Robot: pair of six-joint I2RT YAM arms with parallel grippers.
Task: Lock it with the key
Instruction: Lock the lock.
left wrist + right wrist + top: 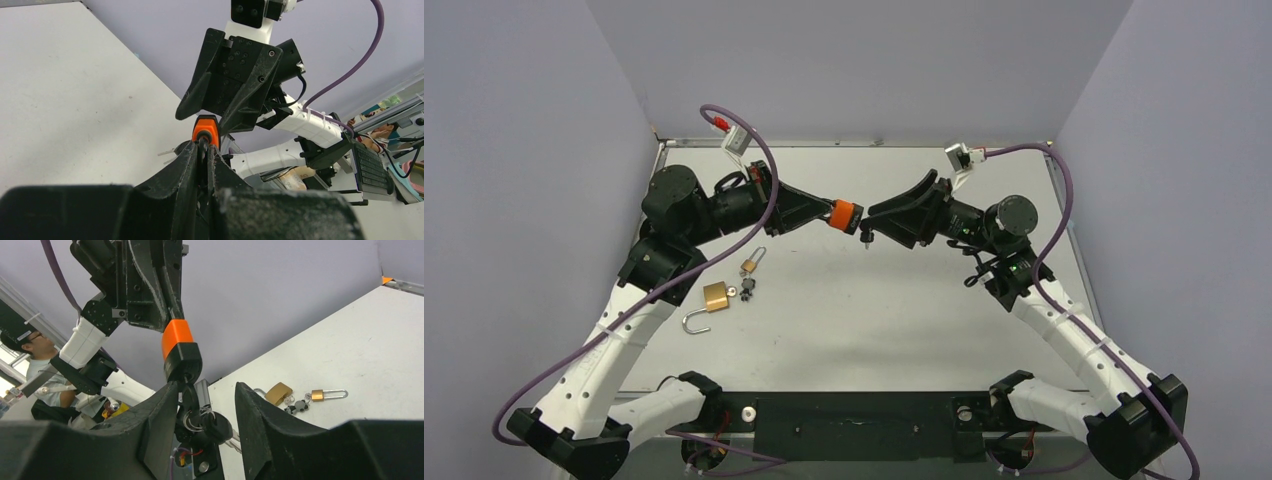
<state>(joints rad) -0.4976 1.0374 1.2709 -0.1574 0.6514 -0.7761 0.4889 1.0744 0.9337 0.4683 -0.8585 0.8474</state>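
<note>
White desk carries everything, with lilac-grey walls on three sides. Above the middle of its far half the two arms meet nose to nose. Between them hangs the orange-and-black padlock, clear of the desk, its black end toward the right arm.

Near the desk's left edge lies the larger brass padlock, its shackle swung open. The smaller brass padlock lies just beyond it with its shackle closed, and a small bunch of dark keys sits between them.

A key sits in the black end of the held padlock, and a ring of further keys dangles below it.

The left gripper is clamped tight on the padlock's shackle. The right gripper stands partly open, with a finger on either side of the key and ring. The key is close against one finger, but whether it touches cannot be told.
</note>
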